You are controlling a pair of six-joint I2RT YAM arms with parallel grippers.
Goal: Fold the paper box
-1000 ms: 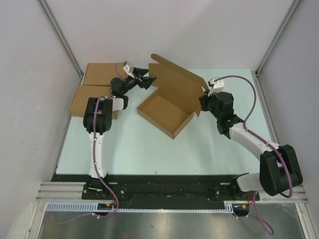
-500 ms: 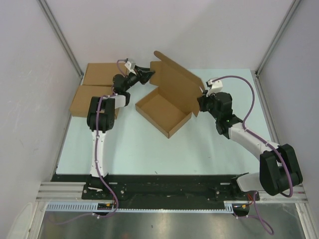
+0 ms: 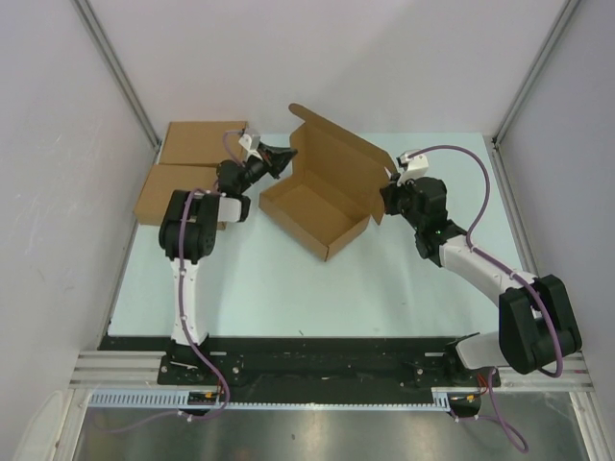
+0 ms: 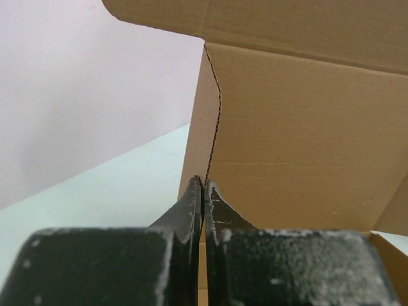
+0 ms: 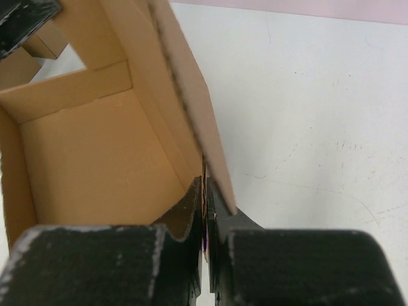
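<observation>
I noted a pale mint table top (image 3: 288, 288), plain white walls (image 3: 384, 58) on three sides, aluminium posts (image 3: 115, 67) in the back corners, light flat and even.

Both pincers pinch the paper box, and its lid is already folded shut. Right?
No: the lid of the paper box stands open, as the top view shows. The left pincer and right pincer do pinch its sides.
</observation>
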